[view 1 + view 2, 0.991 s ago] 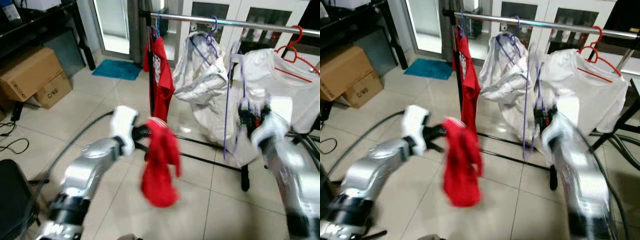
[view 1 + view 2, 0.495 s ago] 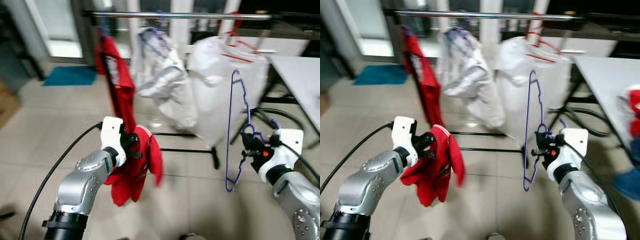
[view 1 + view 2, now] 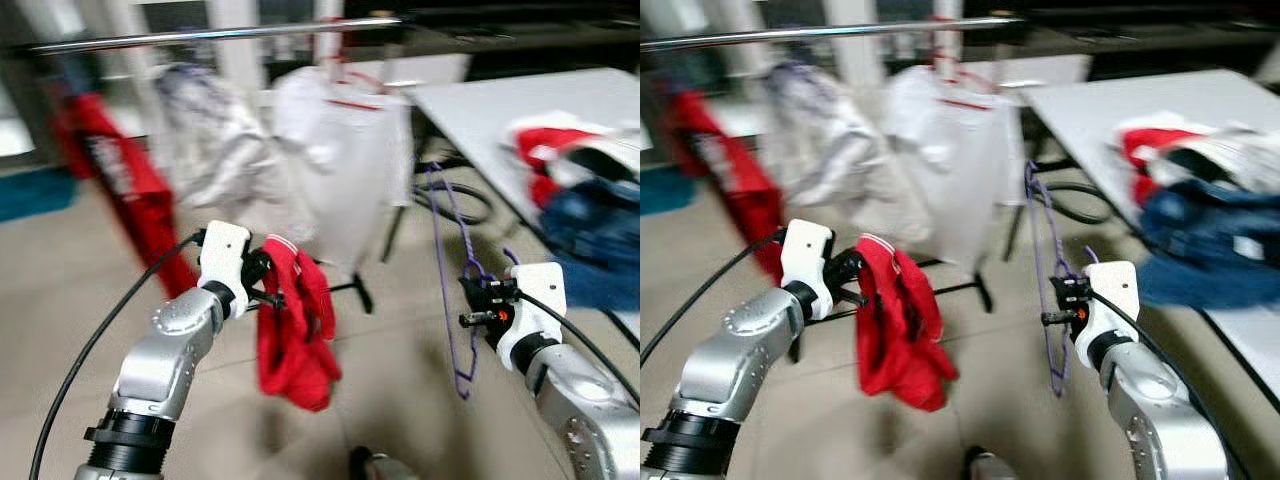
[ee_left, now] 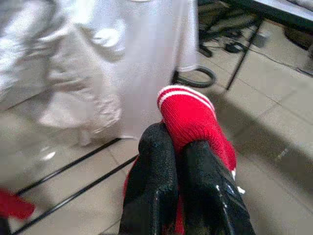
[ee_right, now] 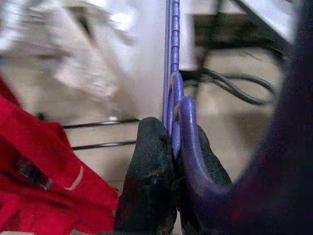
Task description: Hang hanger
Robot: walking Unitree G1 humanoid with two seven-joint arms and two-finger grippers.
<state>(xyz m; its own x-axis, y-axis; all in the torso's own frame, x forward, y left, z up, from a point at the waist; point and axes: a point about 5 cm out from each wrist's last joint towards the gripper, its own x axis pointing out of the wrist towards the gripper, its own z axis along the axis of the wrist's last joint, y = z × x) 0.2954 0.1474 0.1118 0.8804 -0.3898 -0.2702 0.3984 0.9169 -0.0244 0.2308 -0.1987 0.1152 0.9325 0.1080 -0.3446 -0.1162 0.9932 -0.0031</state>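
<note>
With the right gripper (image 3: 468, 297) clenched on the purple hanger (image 3: 447, 270) and the left gripper (image 3: 266, 282) grasping the red garment (image 3: 293, 335), the garment should go onto the hanger before lifting it to the rail (image 3: 215, 34).

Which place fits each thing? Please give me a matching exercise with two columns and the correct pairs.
Things:
1. red garment
2. purple hanger
3. blue clothes
4. white shirt

Places:
A. hanging from the rail
B. lying on the table
C. held in the right gripper
D. held in the left gripper

Pairs: 1-D, 2-C, 3-B, 4-A
</note>
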